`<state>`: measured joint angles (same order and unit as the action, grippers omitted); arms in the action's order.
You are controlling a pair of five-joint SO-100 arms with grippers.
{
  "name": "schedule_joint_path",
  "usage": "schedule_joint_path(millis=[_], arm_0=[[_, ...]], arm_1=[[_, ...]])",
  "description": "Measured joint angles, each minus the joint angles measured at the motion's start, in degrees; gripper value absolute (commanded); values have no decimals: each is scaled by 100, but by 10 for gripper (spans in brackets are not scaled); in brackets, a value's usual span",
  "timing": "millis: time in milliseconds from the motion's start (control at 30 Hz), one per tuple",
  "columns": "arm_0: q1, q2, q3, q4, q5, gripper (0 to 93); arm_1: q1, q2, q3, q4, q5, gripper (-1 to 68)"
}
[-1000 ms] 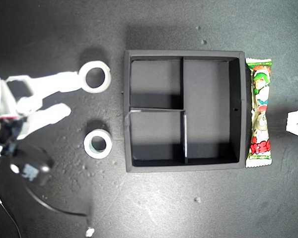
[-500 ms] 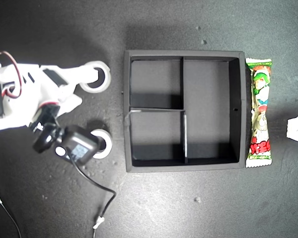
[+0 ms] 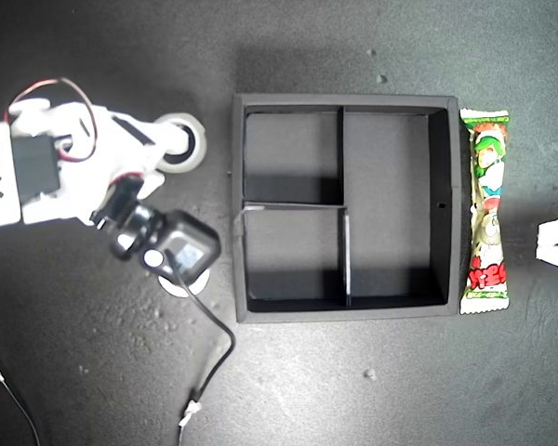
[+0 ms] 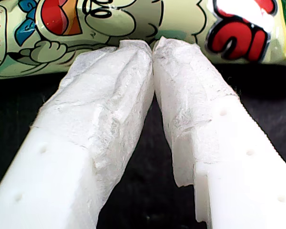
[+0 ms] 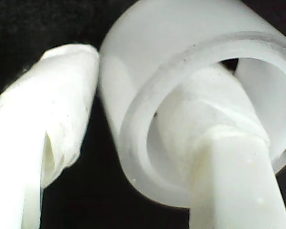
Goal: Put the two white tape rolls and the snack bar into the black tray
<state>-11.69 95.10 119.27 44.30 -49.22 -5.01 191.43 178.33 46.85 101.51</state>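
Wider white tape roll (image 3: 180, 141), a smooth matte ring with an open round centre, lies on the dark speckled table (image 3: 372, 390) just beside the black tray (image 3: 346, 100), toward the exterior view's left; my second gripper (image 5: 133, 143) straddles its wall, one padded finger through the centre and one outside, jaws apart and not yet pinching. To grip well, the jaws should close squarely across the wall so the hard ring does not roll or tip; then lift clear of the raised tray wall. Smaller white tape roll (image 3: 179, 284) is mostly hidden beneath the arm's camera. The tray is square, matte, with two small compartments and one long one, none holding anything. Snack bar (image 3: 484, 211), a glossy crimped wrapper in green, white and red, lies against the tray's outer wall at the exterior view's right; my first gripper (image 4: 152, 45), tips pressed together, rests near it, holding nothing.
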Motion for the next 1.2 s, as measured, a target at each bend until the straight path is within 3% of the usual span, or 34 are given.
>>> schedule_joint_path(millis=[100, 200, 300, 467, 667, 1100, 1200], arm_0=[[-97, 325, -141, 589, -62, 5], [-114, 1020, -439, 1318, -70, 3], [-62, 1723, -896, 1775, -70, 3], [343, 1661, -1995, 1898, 70, 2], [431, -18, -3841, 2083, 360, 6], [404, -2232, -5265, 2294, 519, 29], [404, -2232, -5291, 2373, 519, 97]], arm_1=[[123, 0, 0, -158, 773, -3], [439, 0, 0, -431, 501, -3], [756, 0, -97, -615, -1230, -3], [677, 0, -387, -606, -4342, -3], [439, -18, -1187, -237, -6108, 1], [202, -18, -1468, 255, -6609, 71], [185, -18, -1468, 413, -6513, 73]])
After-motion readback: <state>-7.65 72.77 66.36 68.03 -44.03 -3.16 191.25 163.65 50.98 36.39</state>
